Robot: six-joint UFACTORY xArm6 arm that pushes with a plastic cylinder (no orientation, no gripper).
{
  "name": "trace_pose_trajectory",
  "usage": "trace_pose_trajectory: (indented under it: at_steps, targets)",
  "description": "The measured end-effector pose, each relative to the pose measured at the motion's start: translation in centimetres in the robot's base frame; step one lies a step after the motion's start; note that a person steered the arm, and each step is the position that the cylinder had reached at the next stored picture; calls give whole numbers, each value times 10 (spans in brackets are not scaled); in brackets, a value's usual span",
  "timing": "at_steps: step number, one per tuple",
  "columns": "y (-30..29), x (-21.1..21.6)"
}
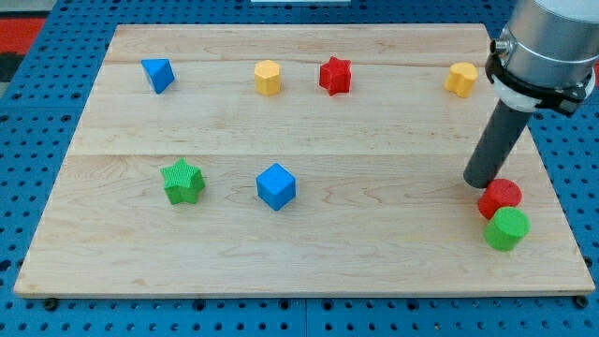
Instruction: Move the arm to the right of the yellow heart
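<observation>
No fingers here: just a dark rod, so nothing to open, close or grip. My tip (483, 182) down on the board (309, 253) near the view's right edge, just above and left of the red cylinder (500, 197); touching it or a hair apart, cannot tell. Nothing held.

Two yellow blocks along the top row, shapes hard to make out. Yellow block (460, 79) at upper right, looking like the heart, well above the tip and slightly to its left. Other yellow block (268, 77) further left, just beside the red star (335, 75), well apart from the tip.

Green cylinder (507, 228) directly below the red cylinder, touching it, close to the board's lower right corner. Blue triangular block (158, 74) at upper left. Green star (182, 181) at lower left, blue cube (276, 185) to its right, both far from the tip across bare wood.

Between tip and the upper-right yellow block only plain board, though the rod's own body and grey mount (543, 42) rise across the view's right side, next to that block.
</observation>
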State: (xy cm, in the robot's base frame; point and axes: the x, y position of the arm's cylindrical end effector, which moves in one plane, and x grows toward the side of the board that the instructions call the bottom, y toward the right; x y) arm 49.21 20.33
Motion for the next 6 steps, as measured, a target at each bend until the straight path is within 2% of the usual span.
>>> trace_pose_trajectory:
  at_steps: [2,3,6]
  targets:
    - [-17,1]
    - [-24,-32]
    - [56,-144]
